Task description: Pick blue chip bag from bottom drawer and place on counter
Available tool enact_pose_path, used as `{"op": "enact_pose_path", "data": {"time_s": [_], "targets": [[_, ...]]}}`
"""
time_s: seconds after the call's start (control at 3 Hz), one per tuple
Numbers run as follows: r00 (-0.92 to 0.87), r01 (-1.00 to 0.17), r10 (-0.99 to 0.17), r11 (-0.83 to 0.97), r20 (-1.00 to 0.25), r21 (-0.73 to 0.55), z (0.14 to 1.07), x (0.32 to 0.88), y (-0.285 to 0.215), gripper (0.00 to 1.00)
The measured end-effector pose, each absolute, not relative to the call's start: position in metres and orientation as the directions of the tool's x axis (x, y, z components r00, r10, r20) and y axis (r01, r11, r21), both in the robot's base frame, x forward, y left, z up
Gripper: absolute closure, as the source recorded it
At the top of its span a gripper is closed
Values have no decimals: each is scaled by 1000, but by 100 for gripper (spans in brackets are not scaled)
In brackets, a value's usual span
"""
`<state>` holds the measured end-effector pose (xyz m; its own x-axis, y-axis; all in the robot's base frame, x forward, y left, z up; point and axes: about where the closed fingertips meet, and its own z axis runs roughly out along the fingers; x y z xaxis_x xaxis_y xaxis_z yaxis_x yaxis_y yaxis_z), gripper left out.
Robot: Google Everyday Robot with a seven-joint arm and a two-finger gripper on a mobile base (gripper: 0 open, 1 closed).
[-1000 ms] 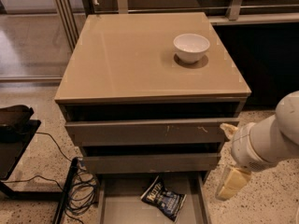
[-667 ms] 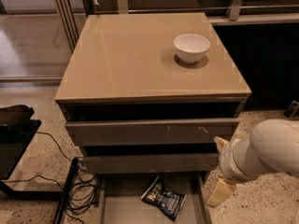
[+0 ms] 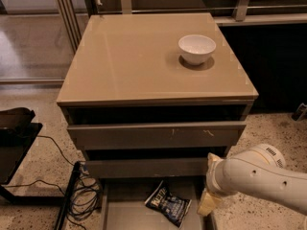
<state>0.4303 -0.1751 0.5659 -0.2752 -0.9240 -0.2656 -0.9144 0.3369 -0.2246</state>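
Observation:
The blue chip bag [image 3: 168, 206], dark navy and crinkled with white lettering, lies on the floor of the bottom drawer [image 3: 125, 213], which is pulled out below the cabinet. The glossy tan counter [image 3: 139, 61] tops the cabinet. My gripper [image 3: 209, 181] hangs at the drawer's right edge, just right of the bag and not touching it. It is open, with one cream finger [image 3: 206, 203] pointing down beside the bag and the other up by the middle drawer's corner. Nothing is held. The white arm [image 3: 259, 178] reaches in from the lower right.
A white bowl [image 3: 196, 48] stands on the counter's back right. The two upper drawers [image 3: 153, 134] sit slightly pulled out above the open one. Black cables [image 3: 84, 195] and a black stand [image 3: 14, 143] lie on the speckled floor at left.
My arm has moved left and down, bringing the gripper closer to the drawer's right edge and the bag. The bag and bowl have not moved.

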Motion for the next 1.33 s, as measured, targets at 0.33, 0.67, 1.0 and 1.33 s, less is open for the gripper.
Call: {"op": "enact_pose_path", "data": {"time_s": [0.33, 0.67, 1.0, 1.33], "targets": [[-275, -915, -924, 337, -266, -224, 566, 430, -175, 0], [-255, -919, -915, 330, -314, -216, 558, 433, -168, 0], [-240, -914, -871, 352, -428, -204, 534, 445, -155, 0], [-254, -903, -829, 388, -499, -185, 497, 453, -154, 0]]}}
